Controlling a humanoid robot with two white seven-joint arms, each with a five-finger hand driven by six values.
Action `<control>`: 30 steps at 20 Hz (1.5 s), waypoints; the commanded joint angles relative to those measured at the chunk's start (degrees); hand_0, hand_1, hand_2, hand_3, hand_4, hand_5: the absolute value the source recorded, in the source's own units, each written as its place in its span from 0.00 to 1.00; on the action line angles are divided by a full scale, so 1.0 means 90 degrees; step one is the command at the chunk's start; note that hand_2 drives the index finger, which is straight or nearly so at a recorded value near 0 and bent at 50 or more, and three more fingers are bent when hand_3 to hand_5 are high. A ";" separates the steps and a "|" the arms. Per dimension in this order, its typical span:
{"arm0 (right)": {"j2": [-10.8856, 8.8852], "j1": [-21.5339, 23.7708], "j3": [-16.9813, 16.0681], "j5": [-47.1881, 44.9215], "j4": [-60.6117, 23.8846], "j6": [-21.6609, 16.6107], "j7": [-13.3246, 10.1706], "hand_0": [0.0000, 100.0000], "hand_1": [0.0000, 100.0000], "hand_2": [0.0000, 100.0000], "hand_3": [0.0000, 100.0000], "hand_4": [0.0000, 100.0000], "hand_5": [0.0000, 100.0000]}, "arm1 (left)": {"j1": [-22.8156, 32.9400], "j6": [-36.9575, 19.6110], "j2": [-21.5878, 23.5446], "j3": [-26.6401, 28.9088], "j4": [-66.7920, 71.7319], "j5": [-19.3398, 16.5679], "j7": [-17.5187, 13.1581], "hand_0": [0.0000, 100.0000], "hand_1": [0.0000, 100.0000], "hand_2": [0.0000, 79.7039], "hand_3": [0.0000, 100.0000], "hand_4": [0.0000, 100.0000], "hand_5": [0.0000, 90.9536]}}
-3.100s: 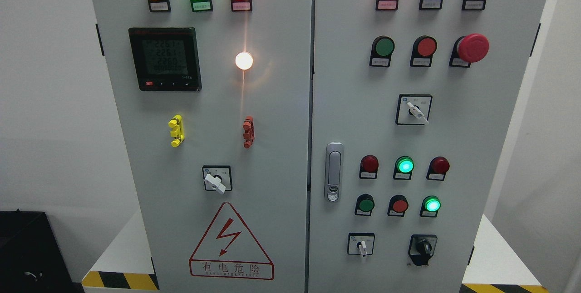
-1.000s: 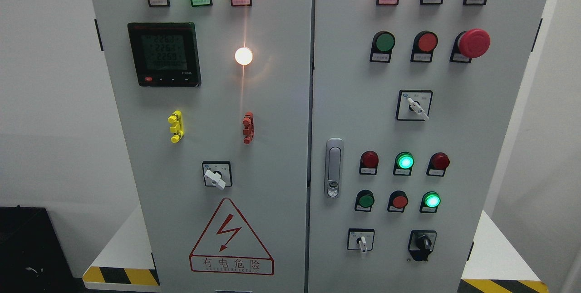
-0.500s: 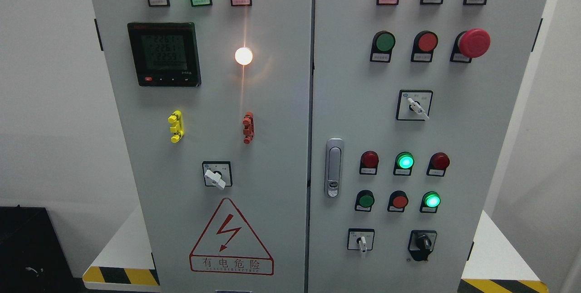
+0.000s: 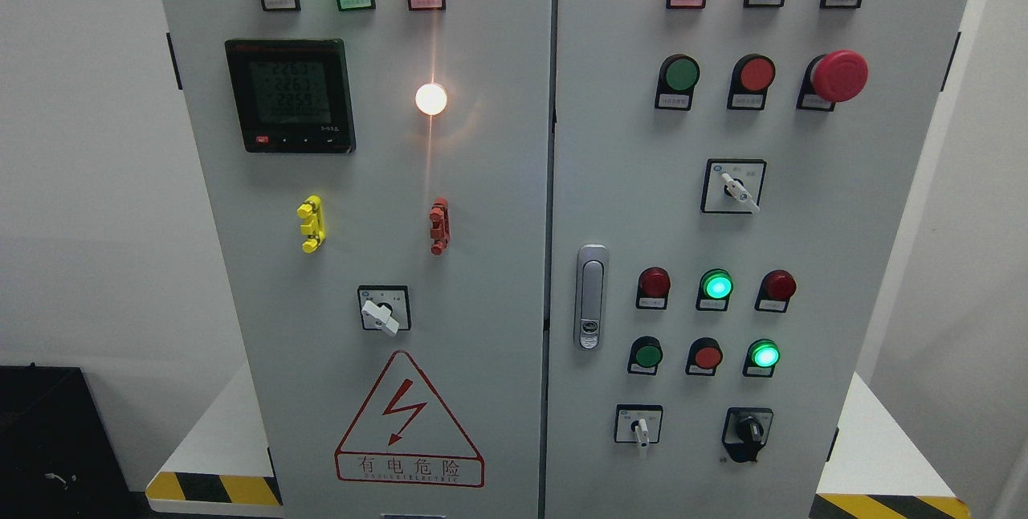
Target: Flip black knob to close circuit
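The black knob [image 4: 749,431] sits at the lower right of the grey cabinet's [image 4: 482,181] right door, beside a white-handled selector [image 4: 640,429]. No robot hand is in sight, so I cannot tell how the fingers stand. The red warning triangle [image 4: 409,422] reads "有电危险". Three white-handled selectors in all; the meter [image 4: 290,96] shows digits too blurred to read

Knob [image 4: 750,429] low on cabinet's right door [image 4: 803,246], right of selector switch [image 4: 639,427].
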 commanded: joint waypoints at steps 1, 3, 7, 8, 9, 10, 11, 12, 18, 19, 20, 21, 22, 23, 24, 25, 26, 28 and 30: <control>0.0107 -0.0796 -0.0166 0.0172 -0.1030 0.0152 0.0180 0.00 0.00 0.90 1.00 0.92 0.92 | 0.0000 0.0000 0.0000 0.0000 0.0000 0.0000 0.0004 0.12 0.56 0.00 0.00 0.00 0.00; 0.0107 -0.0982 -0.0175 0.0182 -0.1030 0.0161 0.0190 0.00 0.00 0.90 1.00 0.93 0.92 | 0.0000 0.0000 0.0000 0.0000 0.0000 0.0000 0.0004 0.12 0.56 0.00 0.00 0.00 0.00; 0.0107 -0.1323 -0.0214 0.0475 -0.0981 0.0161 0.0394 0.00 0.00 0.90 1.00 0.93 0.92 | 0.0000 0.0000 0.0000 0.0000 0.0000 0.0000 0.0004 0.12 0.56 0.00 0.00 0.00 0.00; 0.0107 -0.1402 -0.0263 0.0485 -0.0933 0.0161 0.0405 0.00 0.00 0.90 1.00 0.93 0.92 | 0.0000 0.0000 0.0000 0.0000 0.0000 0.0000 0.0004 0.12 0.56 0.00 0.00 0.00 0.00; 0.0107 -0.1499 -0.0283 0.0495 -0.0865 0.0161 0.0405 0.00 0.00 0.90 1.00 0.93 0.92 | 0.0000 0.0000 0.0000 0.0000 0.0000 0.0000 0.0004 0.12 0.56 0.00 0.00 0.00 0.00; 0.0087 -0.1587 -0.0302 0.0495 -0.0825 0.0171 0.0415 0.00 0.00 0.90 1.00 0.93 0.92 | 0.0000 0.0000 0.0000 0.0000 0.0000 0.0000 0.0004 0.12 0.56 0.00 0.00 0.00 0.00; 0.0087 -0.1646 -0.0341 0.0504 -0.0806 0.0190 0.0473 0.00 0.00 0.90 1.00 0.93 0.92 | 0.0000 0.0000 0.0000 0.0000 0.0000 0.0000 0.0004 0.12 0.56 0.00 0.00 0.00 0.00; 0.0077 -0.1685 -0.0390 0.0533 -0.0796 0.0258 0.0570 0.00 0.00 0.90 1.00 0.93 0.92 | 0.0000 0.0000 0.0000 0.0000 0.0000 0.0000 0.0004 0.12 0.56 0.00 0.00 0.00 0.00; 0.0068 -0.1919 -0.0507 0.0710 -0.0708 0.0318 0.0678 0.00 0.00 0.90 1.00 0.93 0.92 | 0.0000 0.0000 0.0000 0.0000 0.0000 0.0000 0.0004 0.12 0.56 0.00 0.00 0.00 0.00; 0.0068 -0.2007 -0.0527 0.0710 -0.0602 0.0318 0.0688 0.00 0.00 0.90 1.00 0.93 0.92 | 0.0000 0.0000 0.0000 0.0000 0.0000 0.0000 0.0004 0.12 0.56 0.00 0.00 0.00 0.00; 0.0048 -0.2076 -0.0566 0.0719 -0.0562 0.0318 0.0688 0.00 0.00 0.90 1.00 0.93 0.92 | 0.0000 0.0000 0.0000 0.0000 0.0000 0.0000 0.0004 0.12 0.56 0.00 0.00 0.00 0.00; 0.0038 -0.2144 -0.0595 0.0729 -0.0503 0.0318 0.0717 0.00 0.00 0.90 1.00 0.93 0.92 | 0.0000 0.0000 0.0000 0.0000 0.0000 0.0000 0.0004 0.12 0.56 0.00 0.00 0.00 0.00; 0.0029 -0.2212 -0.0634 0.0729 -0.0416 0.0318 0.0756 0.00 0.00 0.90 1.00 0.93 0.92 | 0.0000 0.0000 0.0000 0.0000 0.0000 0.0000 0.0004 0.12 0.56 0.00 0.00 0.00 0.00; 0.0009 -0.2261 -0.0663 0.0748 -0.0367 0.0318 0.0766 0.00 0.00 0.90 1.00 0.93 0.92 | 0.0000 0.0000 0.0000 0.0000 0.0000 0.0000 0.0004 0.12 0.56 0.00 0.00 0.00 0.00; -0.0049 -0.2291 -0.0693 0.0758 -0.0347 0.0318 0.0766 0.00 0.00 0.90 1.00 0.93 0.92 | 0.0000 0.0000 0.0000 0.0000 0.0000 0.0000 0.0004 0.12 0.56 0.00 0.00 0.00 0.00; -0.0088 -0.2330 -0.0732 0.0768 -0.0318 0.0318 0.0766 0.00 0.00 0.90 1.00 0.93 0.92 | 0.0000 0.0000 0.0000 0.0000 0.0000 0.0000 0.0004 0.12 0.56 0.00 0.00 0.00 0.00; -0.0118 -0.2388 -0.0771 0.0768 -0.0288 0.0318 0.0776 0.00 0.00 0.90 1.00 0.93 0.92 | 0.0000 0.0000 0.0000 0.0000 0.0000 0.0000 0.0004 0.12 0.56 0.00 0.00 0.00 0.00; -0.0186 -0.2486 -0.0820 0.0768 -0.0230 0.0318 0.0776 0.00 0.00 0.90 1.00 0.93 0.92 | 0.0000 0.0000 0.0000 0.0000 0.0000 0.0000 0.0004 0.12 0.56 0.00 0.00 0.00 0.00; -0.0245 -0.2554 -0.0830 0.0778 -0.0249 0.0327 0.0921 0.00 0.00 0.90 1.00 0.93 0.92 | 0.0000 0.0000 0.0000 0.0000 0.0000 0.0000 0.0004 0.12 0.56 0.00 0.00 0.00 0.00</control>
